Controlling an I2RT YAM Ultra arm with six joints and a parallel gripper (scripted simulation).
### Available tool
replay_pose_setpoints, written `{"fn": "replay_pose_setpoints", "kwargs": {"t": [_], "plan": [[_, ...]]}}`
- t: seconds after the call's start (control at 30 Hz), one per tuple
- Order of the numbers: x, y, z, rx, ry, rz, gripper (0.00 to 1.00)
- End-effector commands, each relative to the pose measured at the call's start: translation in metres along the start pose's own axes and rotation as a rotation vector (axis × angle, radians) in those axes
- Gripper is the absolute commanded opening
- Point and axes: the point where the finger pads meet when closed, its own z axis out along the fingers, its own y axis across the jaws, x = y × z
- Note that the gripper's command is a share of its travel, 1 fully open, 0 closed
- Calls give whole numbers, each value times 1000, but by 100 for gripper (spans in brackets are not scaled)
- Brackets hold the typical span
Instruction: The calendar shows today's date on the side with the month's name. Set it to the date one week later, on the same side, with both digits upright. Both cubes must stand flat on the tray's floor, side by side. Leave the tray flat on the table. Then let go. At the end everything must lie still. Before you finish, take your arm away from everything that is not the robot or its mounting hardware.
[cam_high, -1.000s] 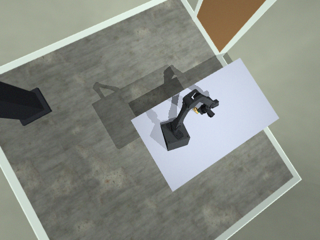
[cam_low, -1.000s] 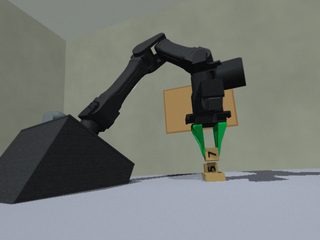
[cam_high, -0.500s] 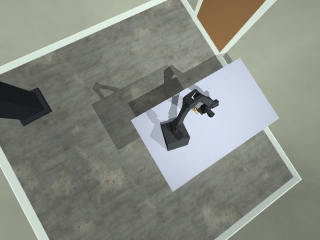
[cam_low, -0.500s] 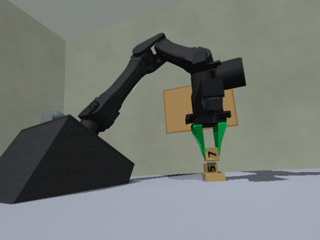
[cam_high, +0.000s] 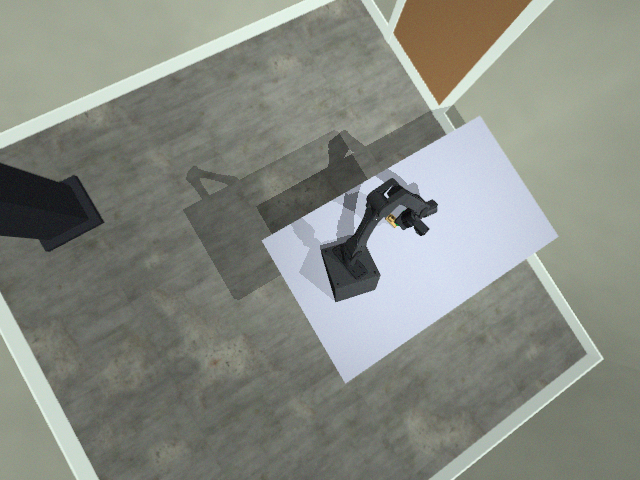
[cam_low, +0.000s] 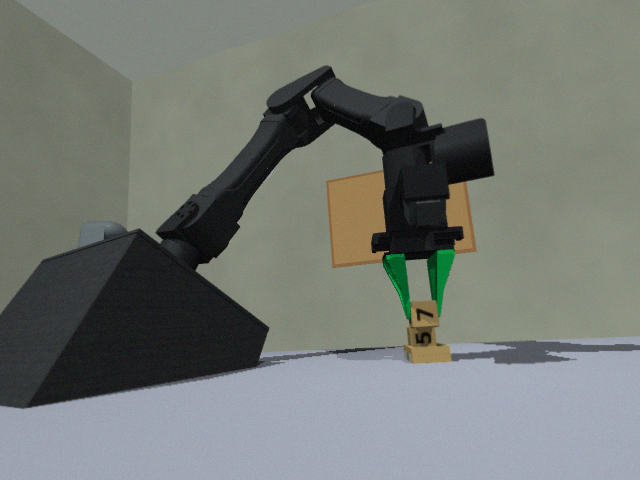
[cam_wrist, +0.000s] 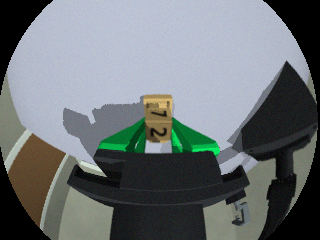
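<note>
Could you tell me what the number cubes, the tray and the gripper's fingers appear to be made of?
The held cube, the cube below and the tray look like matte light wood: tan, unglossy, with black digits on the cubes. The fingers of the gripper look like green plastic, uniformly coloured; it could be rubber.

The single arm (cam_low: 242, 170) rises from its dark base (cam_low: 103, 315), slopes upward to a raised elbow, then bends forward and down so that the wrist points straight at the table. The gripper (cam_low: 419, 310) hangs vertical, its green fingers (cam_low: 397, 281) angled inward and clamped on opposite sides of a small wooden cube (cam_low: 424, 313) showing a 7. In the wrist view the fingers converge symmetrically on that cube (cam_wrist: 159, 132).
</note>
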Motion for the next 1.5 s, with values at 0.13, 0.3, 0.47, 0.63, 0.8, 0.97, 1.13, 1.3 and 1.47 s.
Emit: {"fn": "replay_pose_setpoints", "kwargs": {"t": [0.13, 0.3, 0.47, 0.63, 0.8, 0.97, 1.13, 1.3, 1.47], "plan": [[-4, -3, 10, 8, -10, 10, 26], [-4, -5, 15, 11, -9, 13, 26], [-6, -5, 19, 10, -10, 18, 26], [-4, -4, 22, 11, -9, 12, 26], [-8, 0, 19, -3, -15, 15, 26], [-7, -2, 21, 2, -13, 15, 26], [-6, -2, 20, 1, -13, 13, 26], [-6, -2, 20, 2, -13, 14, 26], [-6, -2, 20, 2, -13, 14, 26]]}}
